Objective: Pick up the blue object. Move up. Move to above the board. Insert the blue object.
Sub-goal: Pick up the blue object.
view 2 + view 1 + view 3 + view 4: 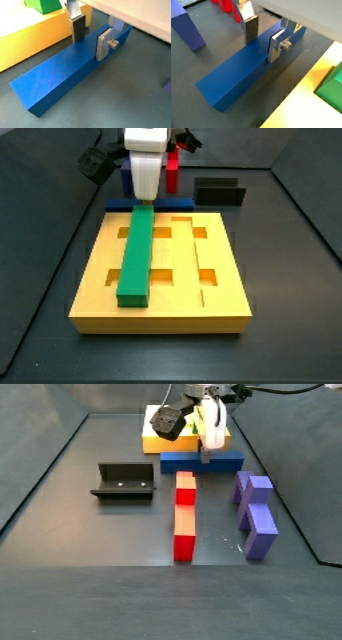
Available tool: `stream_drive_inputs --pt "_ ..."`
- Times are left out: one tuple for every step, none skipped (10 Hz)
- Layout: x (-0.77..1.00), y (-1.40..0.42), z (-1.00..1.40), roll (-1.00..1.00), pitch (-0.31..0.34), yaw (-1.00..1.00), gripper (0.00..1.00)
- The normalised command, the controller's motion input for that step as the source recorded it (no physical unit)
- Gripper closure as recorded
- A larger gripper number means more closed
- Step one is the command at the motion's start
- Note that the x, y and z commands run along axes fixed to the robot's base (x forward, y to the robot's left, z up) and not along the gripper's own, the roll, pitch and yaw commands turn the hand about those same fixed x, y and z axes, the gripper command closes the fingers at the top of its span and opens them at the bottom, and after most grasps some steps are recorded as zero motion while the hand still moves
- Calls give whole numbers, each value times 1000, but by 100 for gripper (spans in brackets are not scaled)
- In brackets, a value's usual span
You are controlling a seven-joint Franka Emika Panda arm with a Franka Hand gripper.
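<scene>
The blue object [238, 72] is a long royal-blue bar lying flat on the dark floor, close beside the end of the board [160, 268]. It also shows in a wrist view [60, 80] and in both side views [201, 466] [118, 203]. My gripper [264, 39] is low over the bar near its middle, also seen in a wrist view [91, 37] and a side view [207, 446]. Its jaws are closing, one finger on each long side of the bar. The board is a yellow-orange grooved slab with a green bar [138, 253] lying in one groove.
A black fixture [122, 481] stands on the floor. A red bar [185, 514] and one purple-blue block [257, 516] lie beside the blue object. A purple-blue block [188, 27] and the red piece [228, 9] show near the gripper.
</scene>
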Motion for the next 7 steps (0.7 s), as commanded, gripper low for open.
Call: stream_drive_inputs --pt "0 0 0 0 0 0 100" --pt "0 0 0 0 0 0 100" --pt "0 0 0 0 0 0 100" --pt "0 0 0 0 0 0 100" --pt "0 0 0 0 0 0 100" --pt "0 0 0 0 0 0 100" --pt "0 0 0 0 0 0 100"
